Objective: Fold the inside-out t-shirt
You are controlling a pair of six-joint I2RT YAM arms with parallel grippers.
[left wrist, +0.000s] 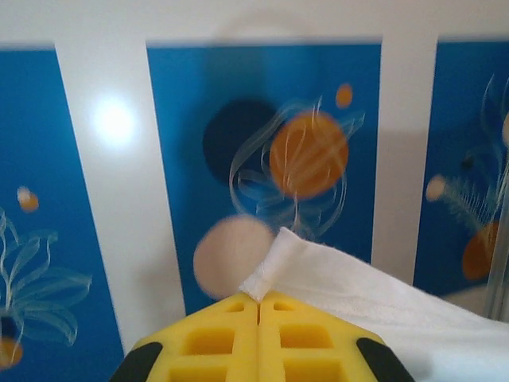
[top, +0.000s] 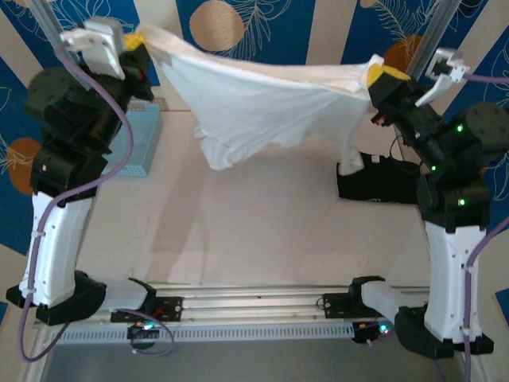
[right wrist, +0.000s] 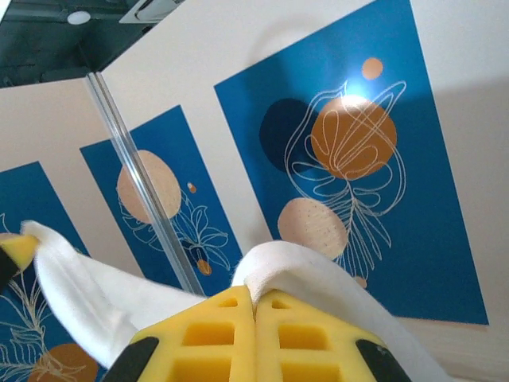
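The white inside-out t-shirt [top: 254,103] hangs stretched in the air between both arms, well above the table, its lower part drooping in folds toward the middle. My left gripper [top: 141,38] is shut on its upper left edge; in the left wrist view a corner of cloth [left wrist: 318,274] pokes out from the closed yellow fingertips [left wrist: 231,334]. My right gripper [top: 383,76] is shut on the upper right edge, and the right wrist view shows a fold of the t-shirt [right wrist: 310,267] pinched between its yellow fingertips [right wrist: 306,334].
A black folded garment [top: 378,181] lies on the table at the right, under the right arm. A light blue box [top: 143,139] stands at the far left. A patterned blue and white wall closes the back. A metal rail [top: 254,306] runs along the near edge.
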